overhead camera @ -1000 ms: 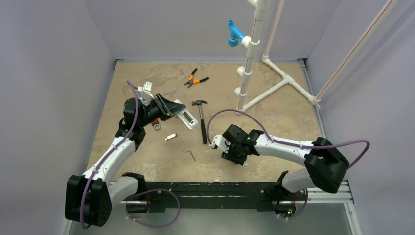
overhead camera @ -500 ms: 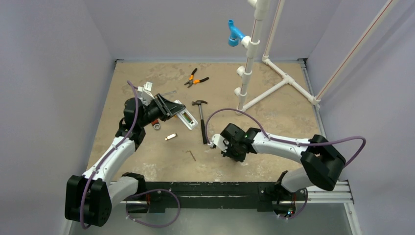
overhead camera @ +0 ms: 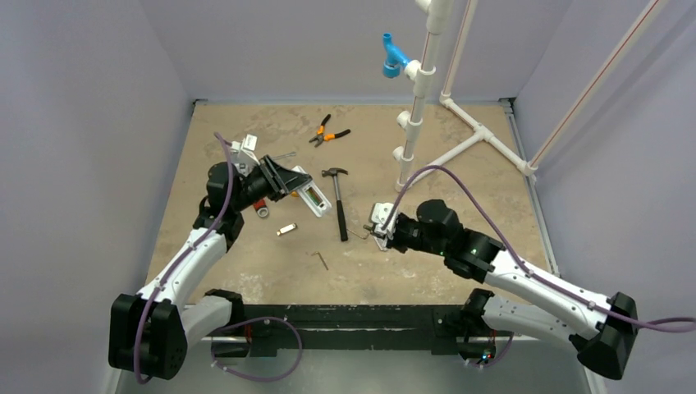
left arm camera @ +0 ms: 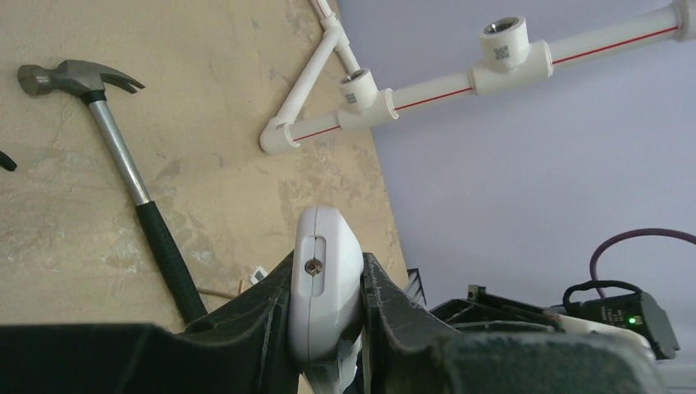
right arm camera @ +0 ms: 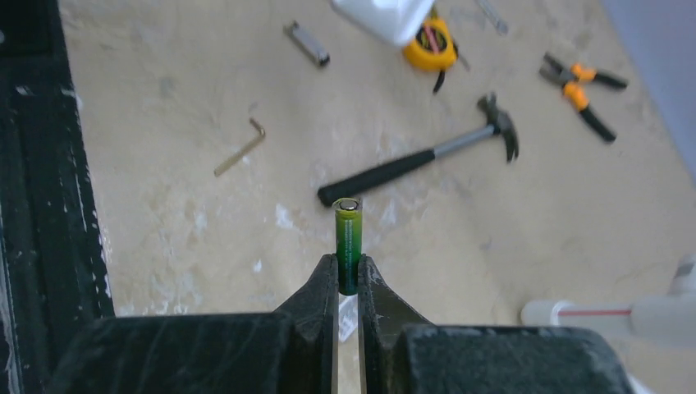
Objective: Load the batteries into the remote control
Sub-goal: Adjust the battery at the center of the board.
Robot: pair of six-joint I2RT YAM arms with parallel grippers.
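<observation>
**Both parts in hand, well apart; one battery already loaded**

1. Holds. Your right gripper (right arm camera: 348,283) is closed tight on one green battery (right arm camera: 348,242). It pinches the cell by its lower end, so most of its length stands clear beyond the fingertips. I judge this grip suits an end-first feed into a compartment. Your left gripper (left arm camera: 326,283) is clamped across the white remote control (left arm camera: 324,287), holding it on edge with one end projecting forward. That hold presents the handset as a fixture for the other arm. The battery bay is open, with one green battery already in it.

2. Locations. The remote control sits left of centre on the table (overhead camera: 460,189), just left of the hammer (overhead camera: 337,201). The battery is right of the hammer's handle. The two are well apart, with the hammer between them. The other battery of the pair is in the remote control's open bay.

3. Pose. Your left arm rises from the near-left base, bends at the elbow and turns its wrist to the right. Your right arm lies low and stretched from the near-right corner, wrist pointing left toward the hammer handle.
</observation>
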